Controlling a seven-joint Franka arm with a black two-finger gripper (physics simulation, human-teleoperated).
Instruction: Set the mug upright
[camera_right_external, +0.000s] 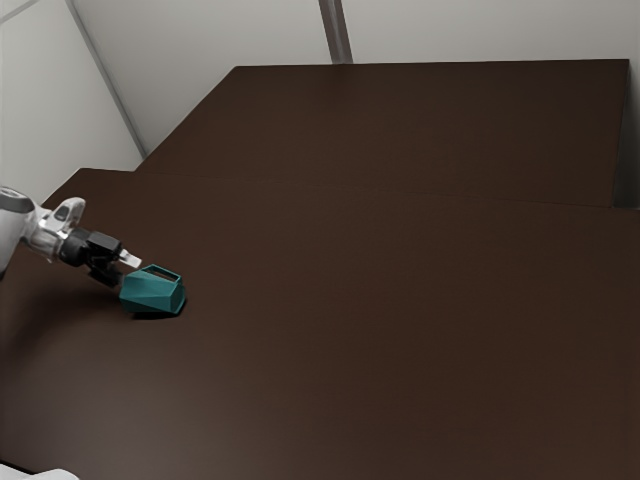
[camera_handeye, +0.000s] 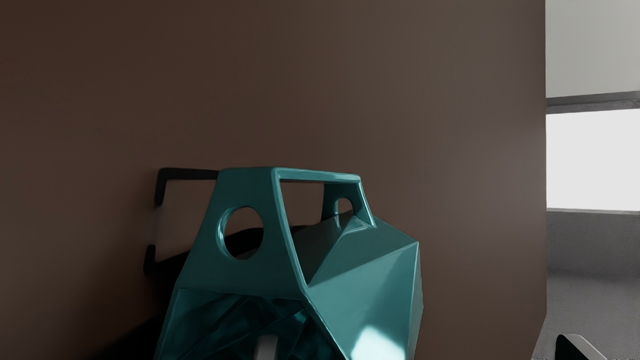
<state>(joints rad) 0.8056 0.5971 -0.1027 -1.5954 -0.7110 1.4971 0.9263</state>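
One teal, faceted, glossy mug (camera_right_external: 150, 292) on its side, an open gripper at its mouth

The mug lies on the dark brown, smooth table (camera_right_external: 400, 320) toward the exterior view's left, its angular handle (camera_handeye: 317, 176) uppermost and its mouth (camera_handeye: 235, 322) facing the black two-finger gripper (camera_handeye: 422, 347). The gripper stands open, holding nothing: one pale fingertip (camera_handeye: 266, 348) shows against the mouth, though how deep it reaches I cannot tell, and the other is well apart, beyond the mug's outer side. The step in hand looks like lining up a grasp. Next, I judge, the fingers should straddle the wall, close, then lift and tip the mouth upward.
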